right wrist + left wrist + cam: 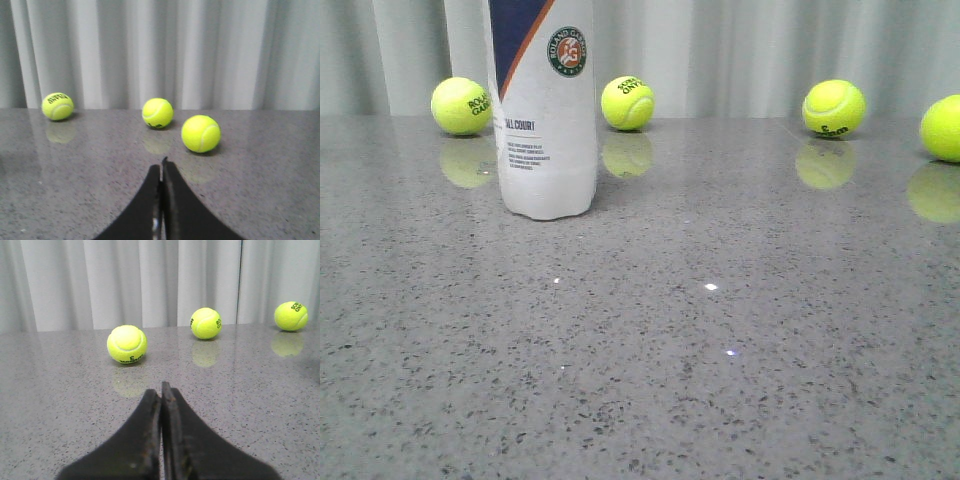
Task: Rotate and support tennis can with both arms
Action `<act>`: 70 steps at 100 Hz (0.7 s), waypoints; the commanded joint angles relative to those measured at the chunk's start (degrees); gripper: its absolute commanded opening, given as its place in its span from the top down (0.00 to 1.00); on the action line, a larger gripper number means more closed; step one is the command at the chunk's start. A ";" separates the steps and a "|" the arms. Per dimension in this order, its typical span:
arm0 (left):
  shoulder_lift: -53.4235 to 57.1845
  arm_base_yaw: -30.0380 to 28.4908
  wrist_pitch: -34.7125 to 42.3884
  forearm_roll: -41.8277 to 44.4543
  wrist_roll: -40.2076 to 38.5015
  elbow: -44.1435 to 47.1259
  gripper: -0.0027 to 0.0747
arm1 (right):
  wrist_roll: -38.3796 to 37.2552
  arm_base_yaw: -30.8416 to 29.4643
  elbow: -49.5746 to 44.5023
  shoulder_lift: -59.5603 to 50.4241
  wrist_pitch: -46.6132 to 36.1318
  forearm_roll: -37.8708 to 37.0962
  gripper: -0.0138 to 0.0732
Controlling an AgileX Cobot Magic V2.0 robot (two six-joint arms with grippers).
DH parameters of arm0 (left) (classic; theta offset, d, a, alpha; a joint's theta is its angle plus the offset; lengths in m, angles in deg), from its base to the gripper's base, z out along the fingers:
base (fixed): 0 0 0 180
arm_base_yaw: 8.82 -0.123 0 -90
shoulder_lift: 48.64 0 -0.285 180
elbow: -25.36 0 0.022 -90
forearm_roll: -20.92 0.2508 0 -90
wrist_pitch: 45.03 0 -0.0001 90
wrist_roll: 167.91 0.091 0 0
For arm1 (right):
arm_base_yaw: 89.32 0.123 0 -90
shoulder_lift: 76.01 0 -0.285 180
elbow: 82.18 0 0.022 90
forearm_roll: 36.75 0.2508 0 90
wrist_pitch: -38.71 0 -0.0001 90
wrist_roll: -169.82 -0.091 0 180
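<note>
The tennis can [547,110] stands upright on the grey table at the back left of the front view; it is white with a navy section, an orange stripe and a round green logo. Its top is cut off by the frame. Neither arm shows in the front view. My left gripper [161,389] is shut and empty, low over the table, and the can is out of its view. My right gripper [161,166] is shut and empty, low over the table, and the can is out of its view too.
Several yellow-green tennis balls lie along the back by the white curtain: [461,106], [628,103], [834,108], [944,128]. Balls lie ahead of the left gripper [127,344], [206,323] and of the right gripper [201,133], [158,113].
</note>
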 commanded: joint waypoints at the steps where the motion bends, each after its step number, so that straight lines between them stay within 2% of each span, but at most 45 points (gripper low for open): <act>1: 1.94 -0.07 4.67 -0.39 -0.57 2.48 0.99 | -3.18 -2.50 -1.80 -1.12 -5.45 -4.22 0.91; 22: 1.94 -0.07 4.67 -0.39 -0.57 2.48 0.99 | -5.31 -4.37 -8.52 -5.82 -6.62 -7.01 0.91; 29: 1.94 -0.07 4.67 -0.39 -0.57 2.48 0.99 | -5.19 -4.37 -8.38 -8.16 -3.45 -7.18 0.91; 70: 1.94 -0.07 4.67 -0.39 -0.57 2.48 0.99 | -5.19 -4.37 -8.38 -7.91 -3.71 -7.23 0.91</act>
